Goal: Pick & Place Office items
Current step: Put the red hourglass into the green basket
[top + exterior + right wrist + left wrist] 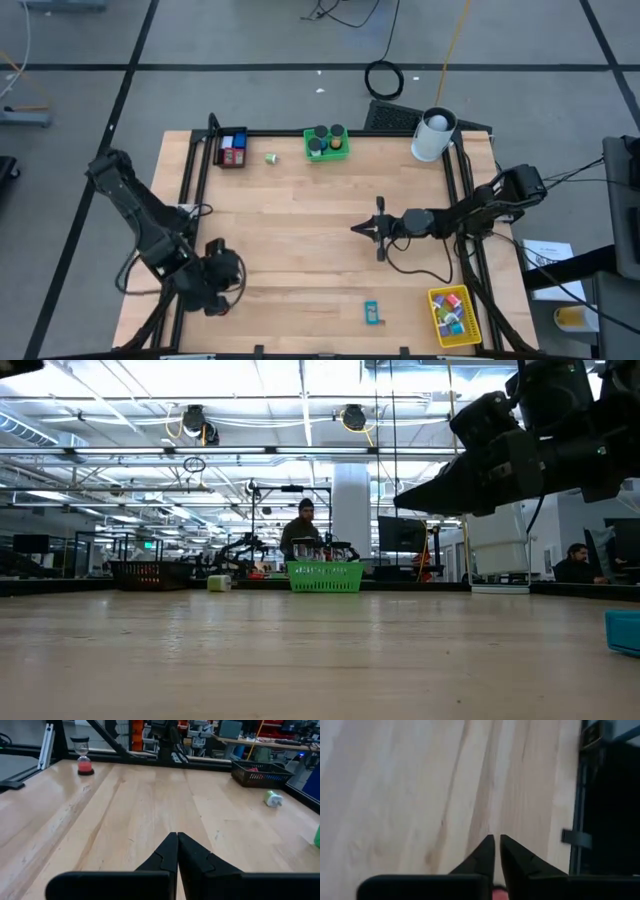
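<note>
Wooden table (300, 230), green mesh bin (326, 143), cyan clip (372, 313)

Grey floor (250, 40) (black-taped), bright ceiling lights (150, 380).

We are not finding any text, label, brand, number or sign that we can read in these views. We are seeing a white sheet (548, 253) lying beside the table's right edge in the high view, and it is carrying some dark marks, but they are too small for us to read.
</note>
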Robot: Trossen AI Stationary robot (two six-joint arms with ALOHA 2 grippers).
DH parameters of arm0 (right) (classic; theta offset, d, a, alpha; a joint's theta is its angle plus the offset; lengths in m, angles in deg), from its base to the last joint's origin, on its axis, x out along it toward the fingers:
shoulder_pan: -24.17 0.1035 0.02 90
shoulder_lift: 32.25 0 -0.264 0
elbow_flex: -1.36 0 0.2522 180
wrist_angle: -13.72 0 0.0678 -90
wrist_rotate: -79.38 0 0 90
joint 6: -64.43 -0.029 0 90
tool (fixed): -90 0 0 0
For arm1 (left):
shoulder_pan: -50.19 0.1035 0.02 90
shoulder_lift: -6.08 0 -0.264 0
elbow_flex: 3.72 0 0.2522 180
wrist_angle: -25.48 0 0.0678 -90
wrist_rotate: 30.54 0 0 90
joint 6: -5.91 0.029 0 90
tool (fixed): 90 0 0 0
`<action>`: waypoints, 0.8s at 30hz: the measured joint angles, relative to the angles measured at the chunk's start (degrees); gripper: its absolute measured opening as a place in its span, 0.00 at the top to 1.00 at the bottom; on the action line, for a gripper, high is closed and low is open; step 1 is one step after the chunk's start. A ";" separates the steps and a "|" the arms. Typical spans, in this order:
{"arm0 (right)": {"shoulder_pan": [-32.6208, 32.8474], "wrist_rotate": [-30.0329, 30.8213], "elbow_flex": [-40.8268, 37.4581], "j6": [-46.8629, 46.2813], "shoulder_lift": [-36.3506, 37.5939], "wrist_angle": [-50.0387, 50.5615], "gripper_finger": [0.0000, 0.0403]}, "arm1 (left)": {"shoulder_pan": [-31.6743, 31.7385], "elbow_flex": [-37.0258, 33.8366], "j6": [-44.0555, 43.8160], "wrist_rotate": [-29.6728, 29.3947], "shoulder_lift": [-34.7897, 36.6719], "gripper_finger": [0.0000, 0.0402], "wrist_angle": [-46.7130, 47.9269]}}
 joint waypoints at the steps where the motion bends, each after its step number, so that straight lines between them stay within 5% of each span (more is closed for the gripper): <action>1: 0.00 -0.02 0.00 -0.02 0.00 0.11 1.00 | -0.38 0.80 -1.46 0.76 -1.34 0.90 0.86; 16: 0.02 -0.02 0.00 -0.48 0.00 0.31 1.00 | -7.61 19.51 -22.32 11.20 -20.31 0.35 15.64; 24: 0.02 -0.04 0.00 -0.50 0.00 0.36 1.00 | -6.86 20.81 -37.51 19.21 -23.76 0.14 18.06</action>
